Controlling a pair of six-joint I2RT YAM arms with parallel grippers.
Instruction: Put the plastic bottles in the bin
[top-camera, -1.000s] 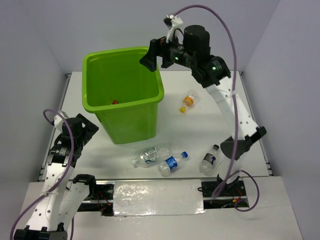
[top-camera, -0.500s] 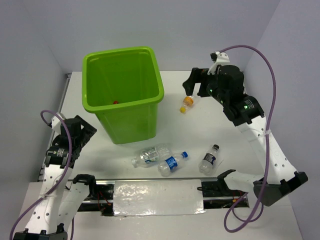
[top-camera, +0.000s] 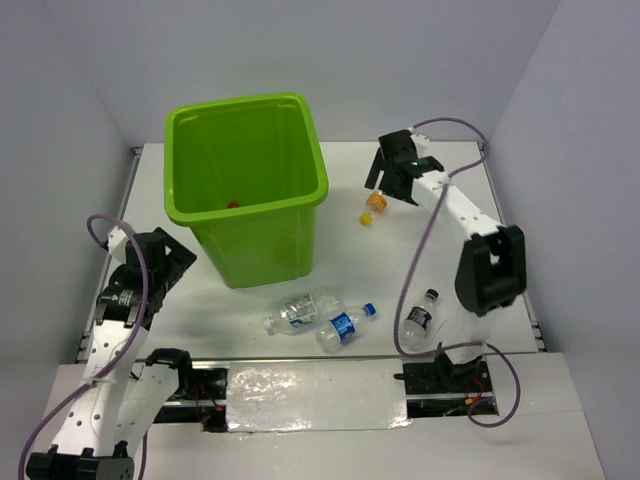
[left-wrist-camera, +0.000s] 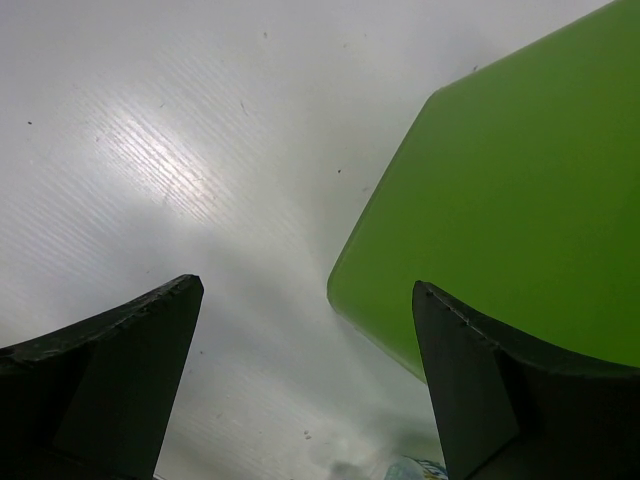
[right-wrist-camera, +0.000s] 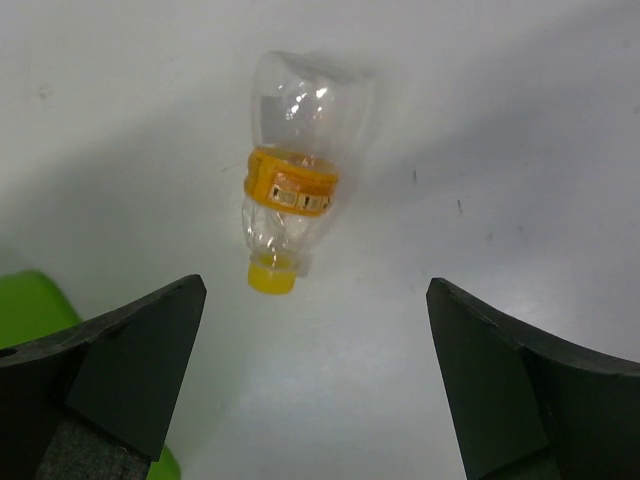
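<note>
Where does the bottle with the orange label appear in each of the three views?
Top external: the orange-label bottle lies on the table, right of the bin.
Left wrist: not in it; the bin wall fills the right side.
Right wrist: upper centre, cap pointing down in the picture, beyond the open right gripper.
Shared landmark: the green bin, seen as a corner at lower left in the right wrist view.

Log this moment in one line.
right pincer: open, above orange-label bottle | left pincer: open, empty, beside bin | three more bottles lying on table
</note>
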